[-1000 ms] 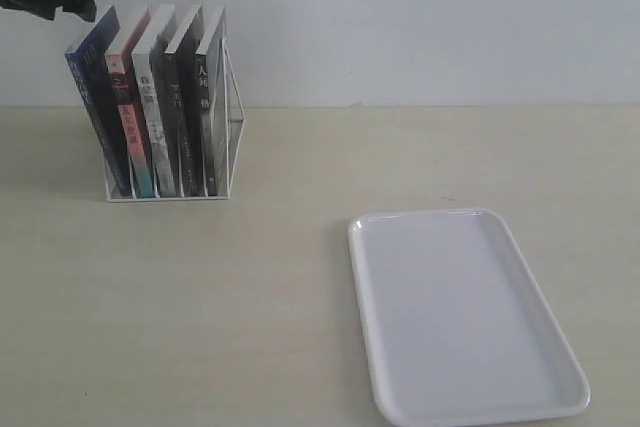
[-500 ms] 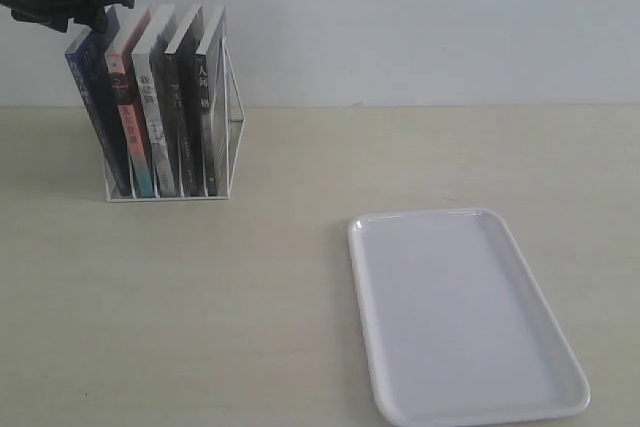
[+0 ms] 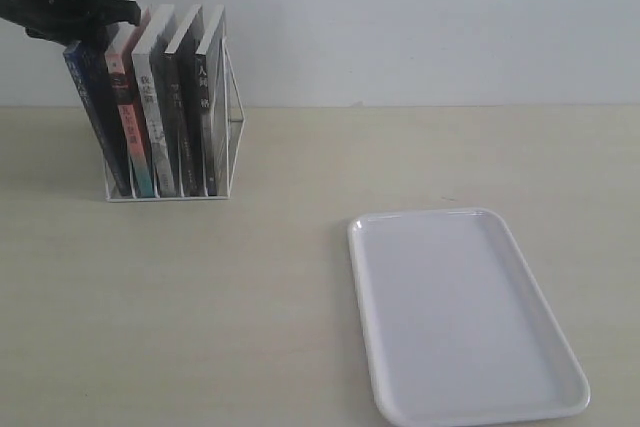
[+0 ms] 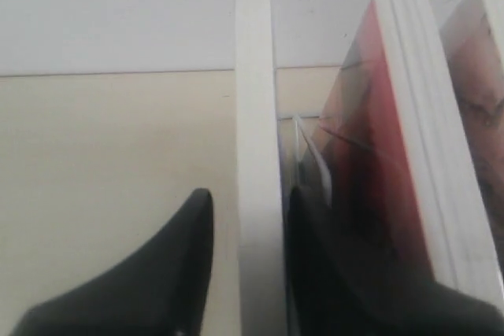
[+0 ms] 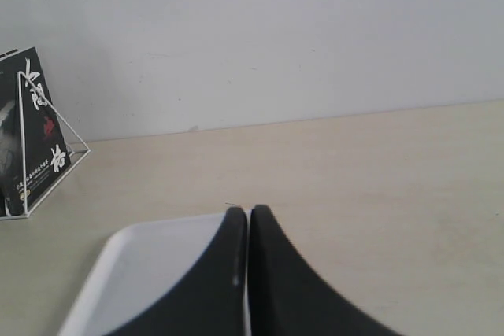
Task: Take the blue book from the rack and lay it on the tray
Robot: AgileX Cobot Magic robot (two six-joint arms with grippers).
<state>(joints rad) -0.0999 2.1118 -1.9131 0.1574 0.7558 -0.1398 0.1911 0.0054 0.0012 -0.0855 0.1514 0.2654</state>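
The blue book (image 3: 98,117) leans at the left end of the white wire rack (image 3: 236,119), next to a pink-red-spined book (image 3: 130,132). My left gripper (image 3: 105,23) is at the blue book's top corner. In the left wrist view its jaws (image 4: 248,202) are open and straddle the book's white page edge (image 4: 253,76); one finger touches the book, the other stands a little off it. The white tray (image 3: 465,317) lies flat at the front right. My right gripper (image 5: 249,214) is shut with nothing in it, held off in front of the tray; it does not show in the exterior view.
Three more books, white, grey and black (image 3: 185,107), fill the rest of the rack. The pink-red book (image 4: 370,155) stands close beside my left fingers. A pale wall (image 3: 420,17) rises right behind the rack. Bare table (image 3: 200,297) lies between rack and tray.
My left gripper has come down and a little to the right, from above the rack's left end onto the blue book's top. Books, rack and tray have not moved.
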